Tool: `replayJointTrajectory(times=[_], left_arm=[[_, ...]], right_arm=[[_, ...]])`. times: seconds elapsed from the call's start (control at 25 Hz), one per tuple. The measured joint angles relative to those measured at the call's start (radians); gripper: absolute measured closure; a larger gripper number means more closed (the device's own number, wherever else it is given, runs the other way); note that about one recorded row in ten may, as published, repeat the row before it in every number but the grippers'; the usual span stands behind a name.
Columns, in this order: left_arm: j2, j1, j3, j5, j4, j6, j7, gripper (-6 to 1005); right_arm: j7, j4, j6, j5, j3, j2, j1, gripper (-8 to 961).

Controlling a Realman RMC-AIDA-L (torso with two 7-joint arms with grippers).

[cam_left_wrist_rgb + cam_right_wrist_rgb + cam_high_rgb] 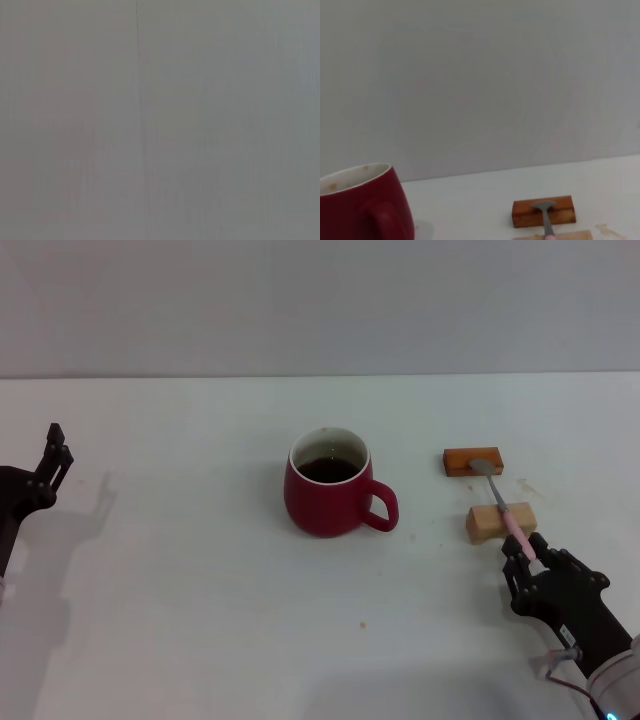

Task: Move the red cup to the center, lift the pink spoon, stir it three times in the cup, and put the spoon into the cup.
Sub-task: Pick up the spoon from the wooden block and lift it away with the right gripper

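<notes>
Trouble looks likeliest at the pink spoon, which lies bridged across two small blocks, its grey bowl on the orange-brown block and its handle over the light wooden block. The right gripper sits at the handle's near end, though whether its fingers are clamped on it I cannot tell. A loose or off-centre hold could let the spoon pivot and slip off. The red cup stands mid-table, full of dark liquid, so a careless swing might knock it. The left gripper idles at the table's left edge, fingers open
</notes>
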Motion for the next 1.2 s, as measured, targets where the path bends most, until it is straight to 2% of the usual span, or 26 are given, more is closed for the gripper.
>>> replayJointTrajectory(times=[0.08,0.32,1.2], left_arm=[[0.0,0.001,0.0,0.0,0.001,0.001,0.0,149],[0.0,0.001,0.002,0.0,0.0,0.001,0.0,149],[0.0,-0.003,0.008,0.0,0.004,0.004,0.0,149]], right_arm=[[0.023,-0.002,0.006,0.002,0.001,0.0,0.001,625],[0.035,-0.004,0.002,0.003,0.004,-0.001,0.001,790],[0.012,0.005,-0.061,0.004,0.017,0.001,-0.028,791]])
